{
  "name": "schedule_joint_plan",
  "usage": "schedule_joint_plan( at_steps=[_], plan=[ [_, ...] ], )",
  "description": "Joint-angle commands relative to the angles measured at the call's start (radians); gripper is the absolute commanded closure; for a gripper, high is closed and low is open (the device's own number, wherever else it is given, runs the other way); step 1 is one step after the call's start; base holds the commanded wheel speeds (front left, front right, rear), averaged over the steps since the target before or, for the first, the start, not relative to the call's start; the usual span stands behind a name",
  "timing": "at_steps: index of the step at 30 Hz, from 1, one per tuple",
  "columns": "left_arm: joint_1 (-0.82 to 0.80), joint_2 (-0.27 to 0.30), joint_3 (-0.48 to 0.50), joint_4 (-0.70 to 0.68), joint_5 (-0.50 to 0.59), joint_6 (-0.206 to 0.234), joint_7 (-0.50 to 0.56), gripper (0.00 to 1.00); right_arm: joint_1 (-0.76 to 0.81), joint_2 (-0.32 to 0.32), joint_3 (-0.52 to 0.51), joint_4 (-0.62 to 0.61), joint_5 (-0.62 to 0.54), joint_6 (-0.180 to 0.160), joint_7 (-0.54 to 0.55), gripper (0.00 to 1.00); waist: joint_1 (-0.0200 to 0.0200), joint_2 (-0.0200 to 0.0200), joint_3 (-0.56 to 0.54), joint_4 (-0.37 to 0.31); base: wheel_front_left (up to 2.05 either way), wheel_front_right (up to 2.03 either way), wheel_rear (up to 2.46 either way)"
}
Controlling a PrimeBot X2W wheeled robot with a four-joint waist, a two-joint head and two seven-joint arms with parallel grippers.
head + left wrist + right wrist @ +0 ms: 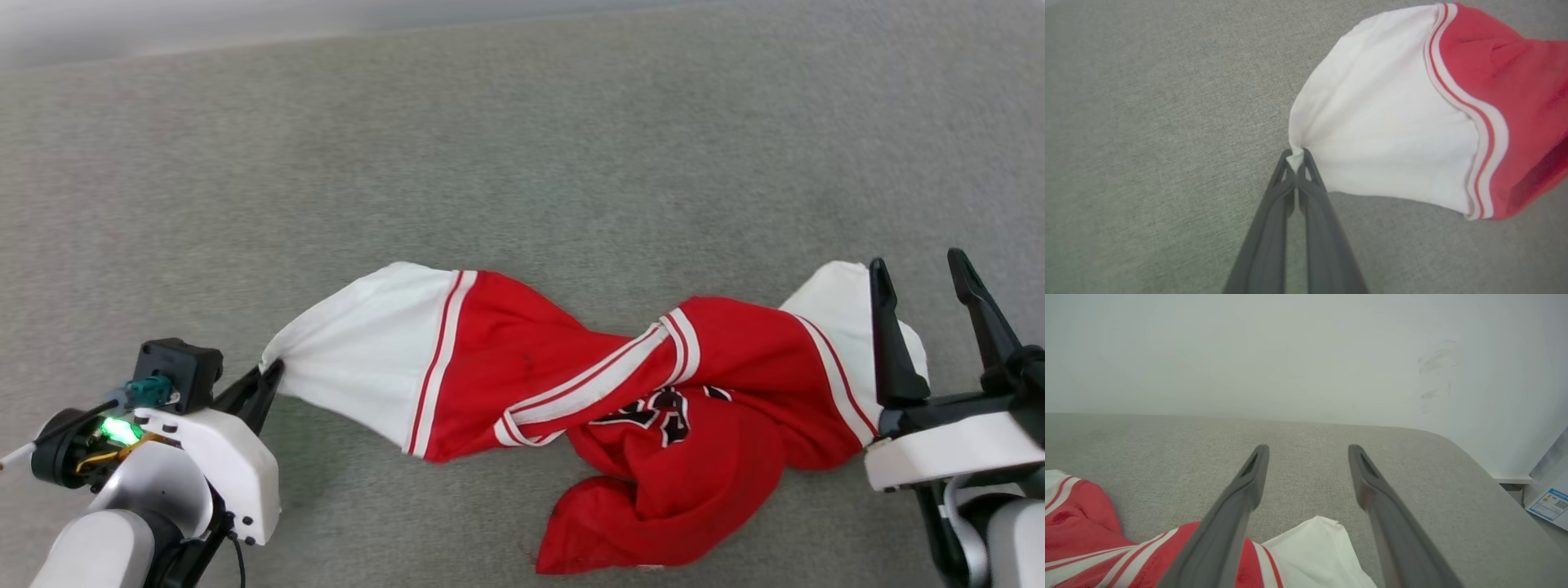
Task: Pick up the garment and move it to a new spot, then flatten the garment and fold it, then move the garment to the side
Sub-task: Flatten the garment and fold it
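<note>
The garment [620, 384] lies twisted left-to-right across the table [522, 163], its left sleeve tip pinched by the closed left fingers [265, 377], its right sleeve at the wide-open, empty right fingers [890, 343].

Lies twisted and bunched on the grey surface [522, 163] as a red garment [506, 343], white sleeves stretched to either side, black lettering half buried.

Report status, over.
Left gripper shut on sleeve tip of red, white-sleeved jersey shirt. Right gripper open by other sleeve. Shirt twisted on grey fabric surface; nothing blocking.
</note>
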Motion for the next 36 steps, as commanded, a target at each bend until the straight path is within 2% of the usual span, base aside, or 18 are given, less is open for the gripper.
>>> schedule_joint_plan(
  at_steps=[1,4,9,10,11,16,21,25,29,30,31,32,36],
  plan=[
    [0.011,0.0,0.008,-0.013,0.007,0.007,-0.015,1.0,0.007,-0.019,0.0,0.005,0.002,-0.001,0.025,0.0,0.0,0.0,-0.031,0.033,0.0,0.0,0.0],
    [0.022,0.005,0.019,-0.066,0.012,0.014,-0.05,1.0,0.011,-0.084,0.009,0.016,0.019,-0.001,0.158,0.0,0.0,0.0,-0.051,0.068,0.0,0.0,0.0],
    [0.045,0.019,0.031,-0.172,0.014,0.02,-0.067,1.0,-0.032,-0.206,0.036,0.04,0.083,-0.001,0.452,0.0,0.0,0.0,-0.054,0.115,0.0,0.0,0.0],
    [0.058,0.028,0.034,-0.232,0.011,0.019,-0.064,1.0,-0.075,-0.273,0.053,0.065,0.13,-0.001,0.634,0.0,0.0,0.0,-0.041,0.138,0.0,0.0,0.0],
    [0.062,0.03,0.032,-0.248,0.013,0.018,-0.062,1.0,-0.093,-0.292,0.056,0.078,0.146,-0.001,0.696,0.0,0.0,0.0,-0.037,0.146,0.0,0.0,0.0],
    [0.071,0.031,0.006,-0.314,0.017,0.009,-0.056,1.0,-0.175,-0.369,0.068,0.142,0.182,-0.001,0.92,0.0,0.0,0.0,-0.012,0.187,0.0,0.0,0.0],
    [0.038,0.016,-0.032,-0.35,0.022,-0.003,-0.057,1.0,-0.247,-0.418,0.102,0.23,0.191,-0.001,1.05,0.0,0.0,0.0,0.025,0.239,0.0,0.0,0.0],
    [0.028,0.011,-0.052,-0.347,0.018,-0.011,-0.061,1.0,-0.24,-0.431,0.147,0.283,0.187,-0.001,1.07,0.0,0.0,0.0,0.042,0.262,0.0,0.0,0.0],
    [0.019,0.007,-0.062,-0.332,0.01,-0.015,-0.064,1.0,-0.189,-0.414,0.217,0.354,0.218,0.002,1.098,0.0,0.0,0.0,0.047,0.274,0.0,0.0,0.0],
    [0.017,0.006,-0.064,-0.328,0.008,-0.015,-0.064,1.0,-0.173,-0.408,0.233,0.371,0.227,0.005,1.11,0.33,0.0,0.0,0.046,0.276,0.0,0.0,0.0],
    [0.016,0.004,-0.065,-0.323,0.008,-0.016,-0.065,1.0,-0.163,-0.408,0.248,0.383,0.232,0.006,1.109,0.84,0.0,0.0,0.044,0.277,0.0,0.0,0.0],
    [0.017,0.004,-0.065,-0.316,0.008,-0.016,-0.066,1.0,-0.158,-0.41,0.256,0.391,0.236,0.006,1.099,1.0,0.0,0.0,0.039,0.277,0.0,0.0,0.0],
    [0.028,0.014,-0.049,-0.295,0.005,-0.004,-0.075,1.0,-0.189,-0.415,0.236,0.395,0.237,0.003,1.034,1.0,0.0,0.0,0.011,0.263,0.0,0.0,0.0]
  ],
)
